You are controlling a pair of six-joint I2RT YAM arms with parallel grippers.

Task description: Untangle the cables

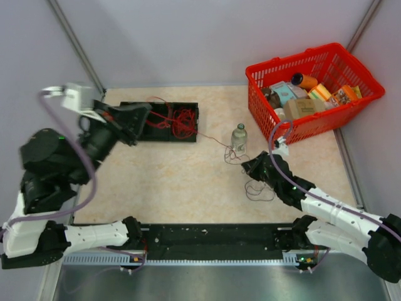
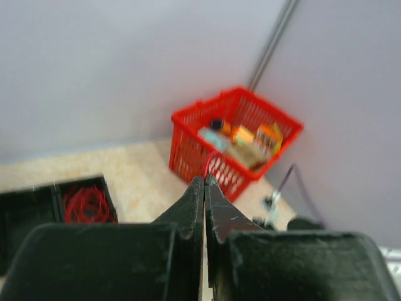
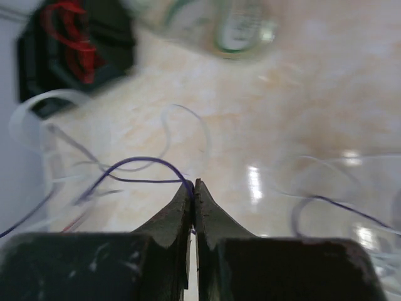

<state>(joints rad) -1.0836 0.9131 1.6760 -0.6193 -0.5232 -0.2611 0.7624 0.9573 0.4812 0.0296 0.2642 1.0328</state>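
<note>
A bunch of red cable (image 1: 182, 120) lies in a black tray (image 1: 192, 137) at the back left, and one strand trails right toward a small bottle (image 1: 239, 138). My left gripper (image 1: 145, 113) hangs over the tray's left end. In its wrist view it (image 2: 205, 180) is shut, with a thin red strand (image 2: 211, 164) rising from the tips. Dark blue-grey cable (image 1: 255, 188) loops on the table below the bottle. My right gripper (image 1: 247, 166) is low beside those loops. In the right wrist view it (image 3: 193, 183) is shut on the dark blue cable (image 3: 135, 164), with blurred white cable (image 3: 34, 119) at the left.
A red basket (image 1: 360, 94) full of packaged goods stands at the back right, near the right arm. The bottle (image 3: 241, 28) stands just beyond the right gripper. Grey walls close off the back and both sides.
</note>
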